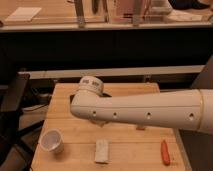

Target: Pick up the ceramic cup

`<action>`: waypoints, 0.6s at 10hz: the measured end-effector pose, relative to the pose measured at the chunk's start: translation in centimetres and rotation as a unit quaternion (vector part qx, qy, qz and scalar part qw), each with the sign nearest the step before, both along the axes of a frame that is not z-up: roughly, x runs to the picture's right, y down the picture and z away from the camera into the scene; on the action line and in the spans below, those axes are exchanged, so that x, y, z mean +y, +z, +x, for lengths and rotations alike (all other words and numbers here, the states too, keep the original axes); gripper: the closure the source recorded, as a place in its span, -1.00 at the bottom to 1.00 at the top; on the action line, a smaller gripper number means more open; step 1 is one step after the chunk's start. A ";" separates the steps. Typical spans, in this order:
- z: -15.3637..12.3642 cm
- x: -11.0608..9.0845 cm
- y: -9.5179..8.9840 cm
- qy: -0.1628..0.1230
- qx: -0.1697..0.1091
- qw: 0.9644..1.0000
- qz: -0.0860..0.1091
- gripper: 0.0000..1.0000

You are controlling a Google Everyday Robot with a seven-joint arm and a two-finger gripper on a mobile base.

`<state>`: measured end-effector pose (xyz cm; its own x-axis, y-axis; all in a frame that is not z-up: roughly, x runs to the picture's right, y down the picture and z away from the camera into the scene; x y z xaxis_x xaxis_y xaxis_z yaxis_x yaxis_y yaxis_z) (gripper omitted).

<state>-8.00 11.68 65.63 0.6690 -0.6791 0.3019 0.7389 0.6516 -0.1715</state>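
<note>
The ceramic cup point(52, 141) is a small white round cup. It stands upright near the front left corner of the wooden table point(131, 148). My white arm point(145, 111) reaches from the right edge across the middle of the table and ends in a round joint point(90, 86) above the table's back left. The gripper itself is hidden behind the arm. The cup lies to the front left of the arm's end, apart from it.
A pale flat packet point(102, 151) lies at the front middle and an orange-red stick point(164, 152) at the front right. A black chair point(12, 95) stands left of the table. A dark counter front point(110, 47) runs behind it.
</note>
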 end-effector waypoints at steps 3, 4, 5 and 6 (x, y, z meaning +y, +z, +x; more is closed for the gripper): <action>-0.6 0.6 0.3 -0.017 -0.017 1.000 -0.001 -0.60; -1.1 0.9 0.5 -0.026 -0.025 0.999 -0.005 -0.60; -1.9 1.2 0.6 -0.033 -0.032 0.999 -0.008 -0.60; -3.1 1.5 0.7 -0.042 -0.040 0.998 -0.011 -0.60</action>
